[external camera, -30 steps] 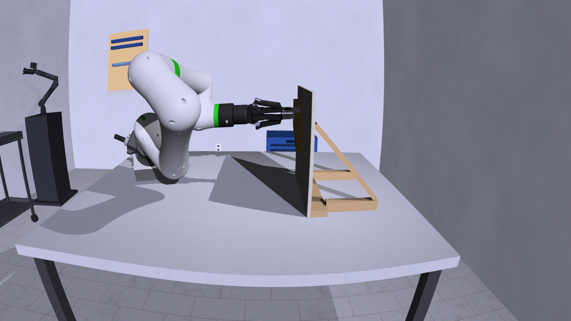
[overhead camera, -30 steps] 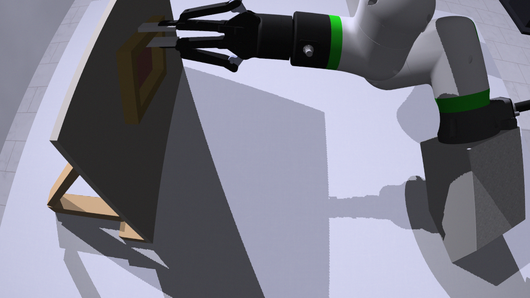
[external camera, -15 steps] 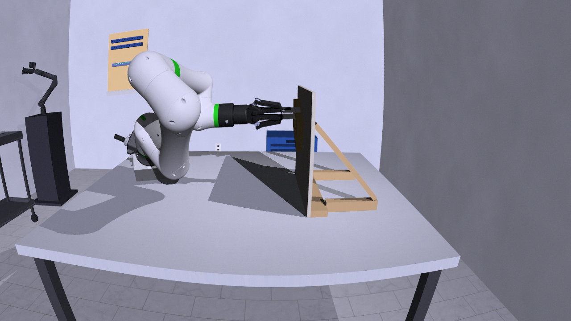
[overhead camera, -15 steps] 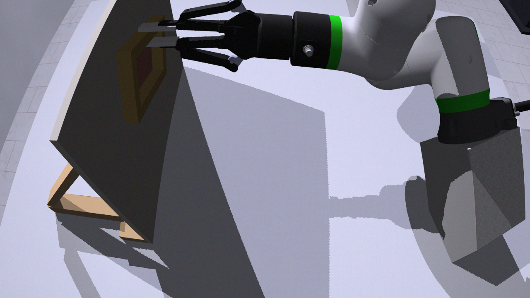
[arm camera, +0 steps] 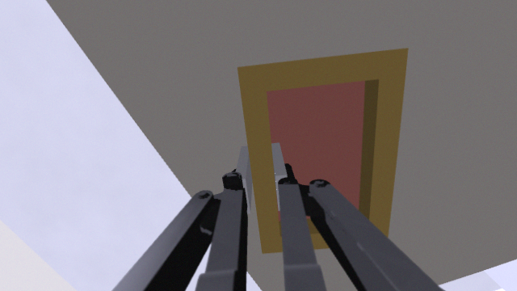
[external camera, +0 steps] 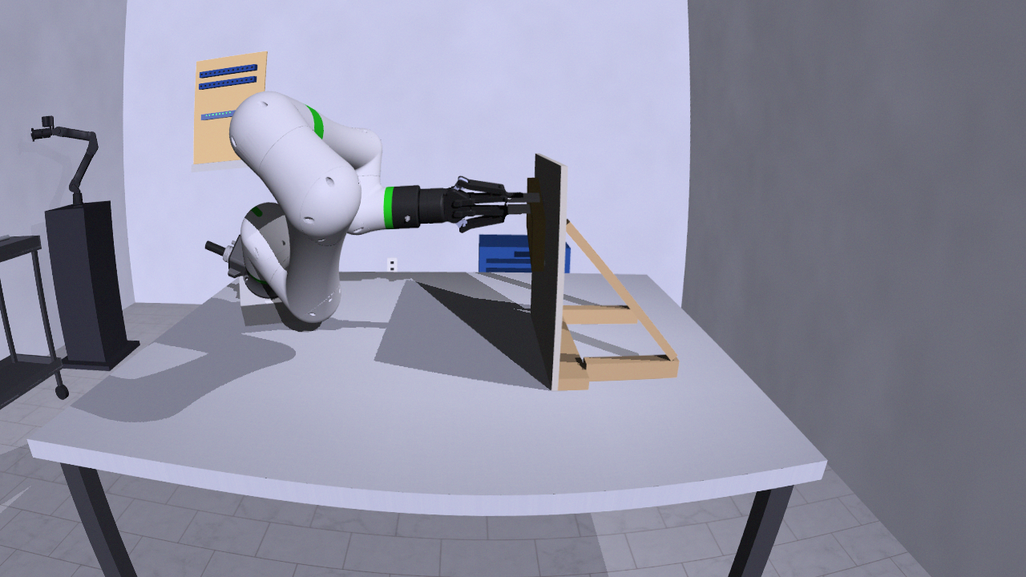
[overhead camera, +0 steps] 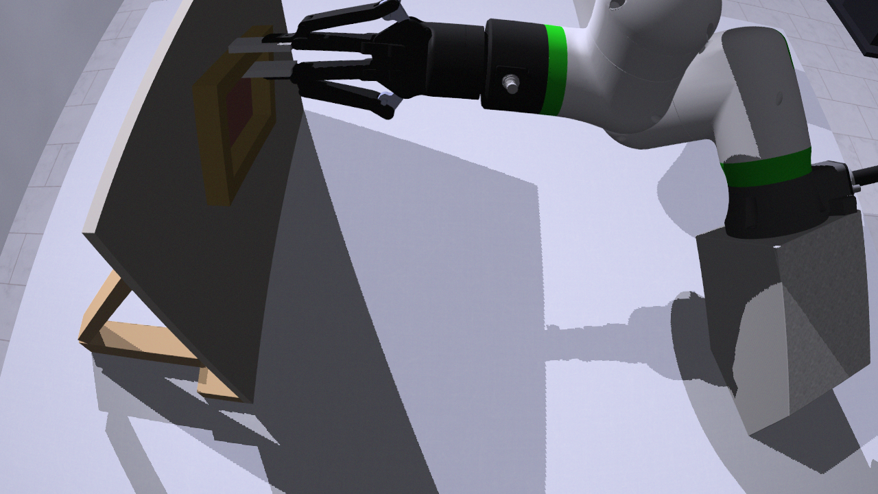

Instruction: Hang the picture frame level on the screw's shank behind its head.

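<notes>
The picture frame [overhead camera: 234, 116] has a yellow-brown border and a dark red middle; it lies flat against the dark upright board [overhead camera: 184, 202], near the board's top. In the wrist view the frame [arm camera: 323, 145] shows as a tall rectangle. My gripper [overhead camera: 252, 57] is shut on one rail of the frame, one finger outside the rail and one inside over the red panel [arm camera: 260, 155]. In the side view the gripper [external camera: 527, 200] reaches level to the board's face. The screw is hidden behind the frame.
The board [external camera: 548, 272] stands on the table, held by a light wooden brace [external camera: 616, 336] behind it. A blue box [external camera: 506, 254] sits at the table's far edge. My arm's base [overhead camera: 785, 319] stands at the other side of the table.
</notes>
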You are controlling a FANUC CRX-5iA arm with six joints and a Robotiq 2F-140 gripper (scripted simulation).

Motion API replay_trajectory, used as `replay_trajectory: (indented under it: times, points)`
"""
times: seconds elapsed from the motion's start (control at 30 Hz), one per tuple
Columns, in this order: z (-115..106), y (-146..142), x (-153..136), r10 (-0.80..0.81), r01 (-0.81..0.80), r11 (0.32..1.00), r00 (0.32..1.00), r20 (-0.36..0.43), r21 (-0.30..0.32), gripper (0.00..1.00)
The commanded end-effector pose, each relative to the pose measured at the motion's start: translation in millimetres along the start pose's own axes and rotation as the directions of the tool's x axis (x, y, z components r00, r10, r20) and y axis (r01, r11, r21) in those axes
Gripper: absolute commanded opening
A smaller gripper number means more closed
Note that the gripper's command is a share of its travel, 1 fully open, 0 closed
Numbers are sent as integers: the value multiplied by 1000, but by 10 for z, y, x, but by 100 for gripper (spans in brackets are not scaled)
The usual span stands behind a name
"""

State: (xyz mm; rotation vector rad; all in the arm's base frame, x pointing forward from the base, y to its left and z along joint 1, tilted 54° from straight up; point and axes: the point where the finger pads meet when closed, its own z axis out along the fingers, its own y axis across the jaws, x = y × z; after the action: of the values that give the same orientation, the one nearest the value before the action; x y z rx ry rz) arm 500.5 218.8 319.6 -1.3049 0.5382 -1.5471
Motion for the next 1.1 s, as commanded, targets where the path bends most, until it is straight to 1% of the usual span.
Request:
replay_trajectory:
  times: [0.0, 1.07]
  points:
    - [0, -2, -2, 0, 0, 1000, 1000, 0, 0, 0]
    - [0, -4, -8, -10, 10, 1000, 1000, 1, 0, 0]
